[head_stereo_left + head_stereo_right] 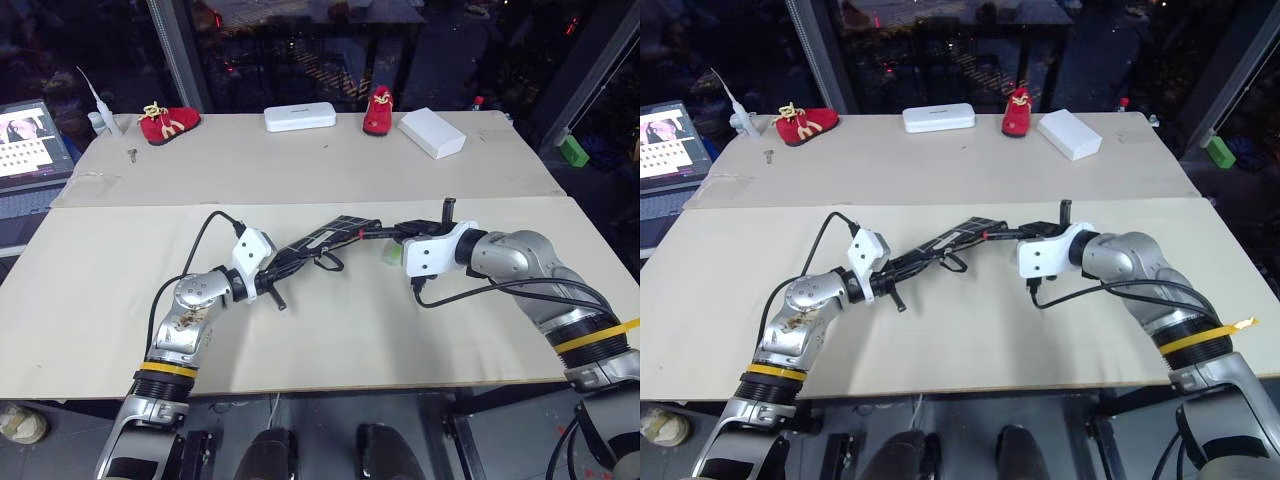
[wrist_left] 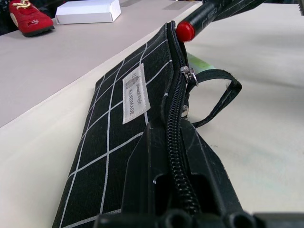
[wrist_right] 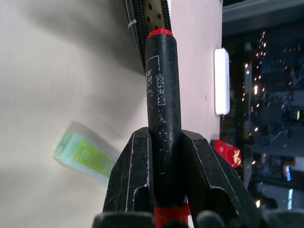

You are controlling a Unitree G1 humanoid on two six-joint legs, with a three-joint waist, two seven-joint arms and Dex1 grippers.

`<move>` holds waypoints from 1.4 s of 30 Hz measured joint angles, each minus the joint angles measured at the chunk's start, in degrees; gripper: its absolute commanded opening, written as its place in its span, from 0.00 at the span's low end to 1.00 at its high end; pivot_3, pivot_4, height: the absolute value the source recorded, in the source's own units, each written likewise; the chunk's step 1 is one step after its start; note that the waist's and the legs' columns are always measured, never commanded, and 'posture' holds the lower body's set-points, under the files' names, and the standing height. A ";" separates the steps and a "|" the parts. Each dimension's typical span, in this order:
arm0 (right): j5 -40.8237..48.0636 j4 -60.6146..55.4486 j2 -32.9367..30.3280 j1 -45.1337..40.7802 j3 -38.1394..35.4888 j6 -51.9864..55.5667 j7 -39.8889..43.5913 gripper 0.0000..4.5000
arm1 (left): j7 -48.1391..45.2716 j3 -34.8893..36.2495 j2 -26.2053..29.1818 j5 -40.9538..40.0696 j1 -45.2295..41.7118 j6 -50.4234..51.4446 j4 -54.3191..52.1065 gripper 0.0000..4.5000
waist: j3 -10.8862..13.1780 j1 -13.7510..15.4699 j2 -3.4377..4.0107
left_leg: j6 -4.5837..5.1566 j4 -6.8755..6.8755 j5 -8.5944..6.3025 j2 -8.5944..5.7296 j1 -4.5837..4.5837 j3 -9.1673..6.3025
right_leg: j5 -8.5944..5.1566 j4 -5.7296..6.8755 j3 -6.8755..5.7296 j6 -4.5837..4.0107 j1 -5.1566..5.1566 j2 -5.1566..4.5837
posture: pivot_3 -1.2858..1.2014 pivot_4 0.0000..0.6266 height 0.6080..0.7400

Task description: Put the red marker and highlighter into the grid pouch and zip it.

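1. Left pincer point(image 2: 183, 190), bottom centre of the left wrist view, is clamped on the grid pouch point(image 2: 118, 137) at its zipper edge.
2. Right pincer point(image 3: 164, 156) is clamped on the red marker point(image 3: 163, 95), tip at the pouch mouth; insertion step.
3. Highlighter point(image 3: 88, 156) lies on the surface point(image 1: 330, 340), mid-left of the right wrist view.
4. Next: push marker in along the slot, then release.

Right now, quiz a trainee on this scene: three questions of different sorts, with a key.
1. True or false: the highlighter is already inside the pouch.
2. Which claw holds the marker? A. left B. right C. neither
3. Fill in: the left claw is shut on the pouch's ____ edge.

Key
1. False: it lies on the table, beside the pouch.
2. B: the right claw grips the marker's black half, its tip at the pouch's open mouth.
3. Zipper.
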 measured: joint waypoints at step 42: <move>-3.12 23.52 12.00 -13.48 5.50 -18.43 -2.74 0.68 | 0.08 -0.05 0.07 0.00 -0.13 0.70 -0.27 0.00 | 0.00 0.08 0.02 | -0.03 0.00 0.02 -0.03 -0.01 -0.02 | 0.03 0.13 0.01 -0.02 0.06 -0.05 | 0.52 0.24 1.00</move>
